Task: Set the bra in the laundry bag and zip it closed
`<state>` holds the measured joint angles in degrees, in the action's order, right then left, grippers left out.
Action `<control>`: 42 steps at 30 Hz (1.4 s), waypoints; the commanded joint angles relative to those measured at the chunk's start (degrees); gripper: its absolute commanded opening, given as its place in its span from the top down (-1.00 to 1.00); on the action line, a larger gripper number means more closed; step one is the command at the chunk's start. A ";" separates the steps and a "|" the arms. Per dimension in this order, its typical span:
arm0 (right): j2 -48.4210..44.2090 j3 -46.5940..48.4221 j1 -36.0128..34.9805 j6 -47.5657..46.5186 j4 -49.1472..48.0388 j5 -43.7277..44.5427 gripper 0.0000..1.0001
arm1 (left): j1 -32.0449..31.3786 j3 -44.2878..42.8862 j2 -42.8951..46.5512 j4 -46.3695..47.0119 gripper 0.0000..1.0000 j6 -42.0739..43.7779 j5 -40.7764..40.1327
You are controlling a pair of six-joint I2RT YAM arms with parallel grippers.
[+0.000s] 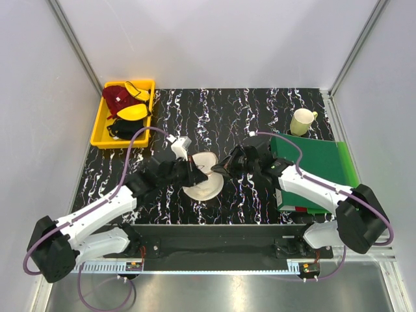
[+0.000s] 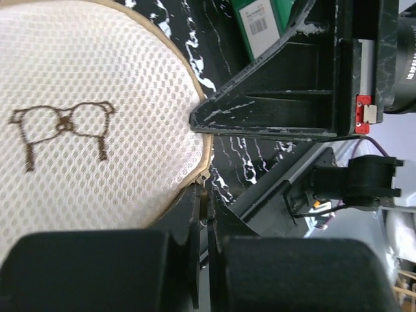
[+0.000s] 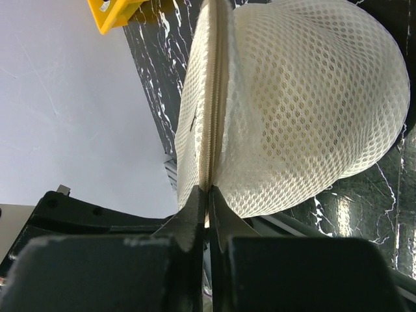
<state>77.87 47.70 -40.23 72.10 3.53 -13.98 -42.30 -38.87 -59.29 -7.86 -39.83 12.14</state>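
Note:
The cream-white mesh laundry bag (image 1: 205, 177) lies mid-table between both arms. In the left wrist view its top (image 2: 97, 117) shows the small dark bra drawing. My left gripper (image 1: 196, 171) is shut on the zip pull (image 2: 205, 177) at the bag's tan rim (image 2: 203, 195). My right gripper (image 1: 220, 169) is shut on the bag's zipped seam (image 3: 209, 130), pinching the rim (image 3: 208, 194); the two domes (image 3: 312, 110) bulge either side. The seam looks closed where it shows. The mustard-yellow bra is in the yellow tray.
A yellow tray (image 1: 103, 123) at the back left holds a dark red garment (image 1: 117, 99) and a mustard-yellow bra with black trim (image 1: 133, 112). A pale yellow mug (image 1: 302, 121) stands back right. A green box (image 1: 318, 166) lies under the right arm.

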 commanded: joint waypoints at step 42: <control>-11.48 -2.99 -10.13 -26.76 23.57 21.20 -0.99 | -11.13 7.12 22.85 -0.60 -0.31 4.87 -11.26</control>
<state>75.44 55.24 -48.18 40.82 34.30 2.85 -51.24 -39.92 -46.68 -17.54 -31.38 3.64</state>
